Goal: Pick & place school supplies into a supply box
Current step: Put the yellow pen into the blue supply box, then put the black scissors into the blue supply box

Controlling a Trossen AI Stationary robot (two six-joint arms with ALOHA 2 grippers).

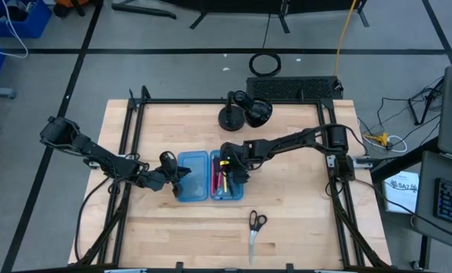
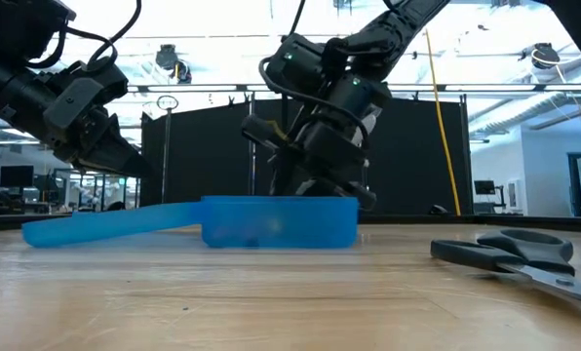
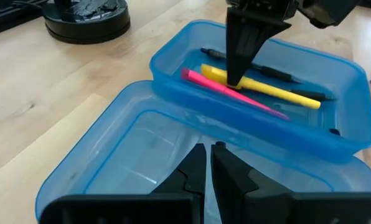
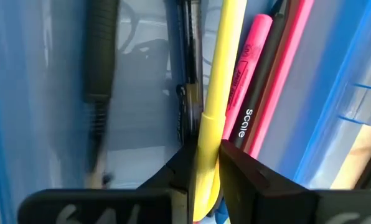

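The blue supply box lies open on the table. Its tray (image 1: 227, 196) holds a pink pen (image 3: 235, 93), a black pen (image 3: 260, 71) and a yellow pen (image 3: 266, 89). My right gripper (image 1: 227, 168) reaches down into the tray's far end, part open around the yellow pen. My left gripper (image 3: 209, 163) is shut and hovers over the inside of the lid half (image 3: 98, 162); whether it touches the lid I cannot tell. The scissors (image 1: 255, 227) lie flat on the table near the front edge, right of the box. My right gripper has the yellow pen (image 4: 205, 134) between its two fingers, near the pen's end at the far side of the box. The fingers (image 3: 241, 43) come steeply from above and lie across the pen. The pen's free end (image 3: 310, 101) rests low inside the tray beside the pink pen.
A black round stand (image 1: 230, 117) and another black object (image 1: 258, 111) sit at the table's far side behind the box. Black frame rails (image 1: 135, 129) run along the table's left and right sides. Bare wood lies between the box and the scissors.
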